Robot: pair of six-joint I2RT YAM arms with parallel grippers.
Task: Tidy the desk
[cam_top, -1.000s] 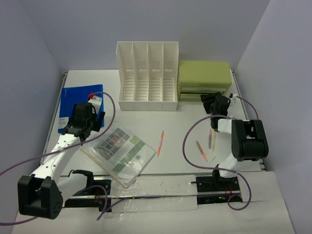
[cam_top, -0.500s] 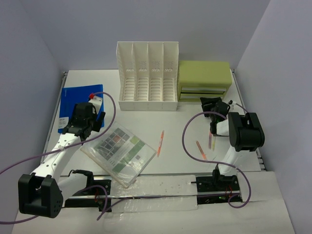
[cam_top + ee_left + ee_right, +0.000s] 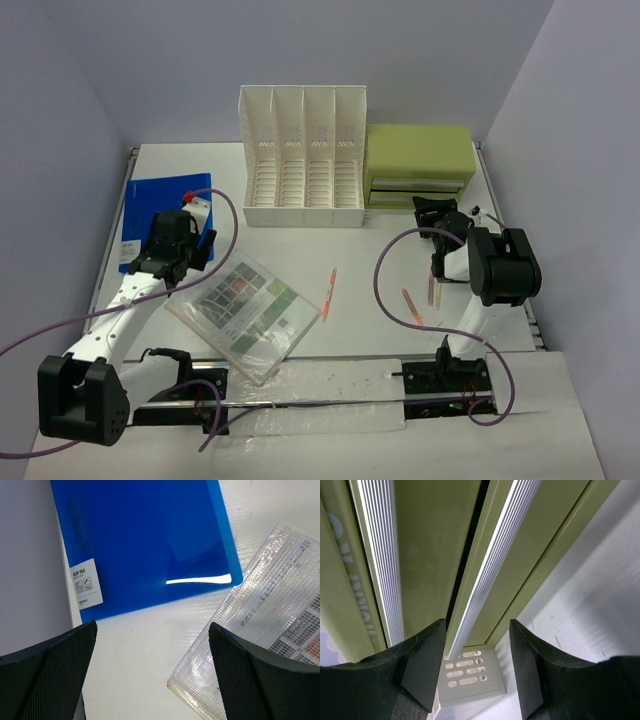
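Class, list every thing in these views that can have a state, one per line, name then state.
green drawer box, drawers look pushed in.
white file rack, upright, slots empty.
blue clip file, closed, lying flat.
clear pouch, lying flat.
orange pen, lying loose.
left gripper, open, empty.
right gripper, open, empty, at the green drawer box.

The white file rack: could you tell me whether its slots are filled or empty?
Empty: from above, all four slots of the file rack show only bare slotted floor.
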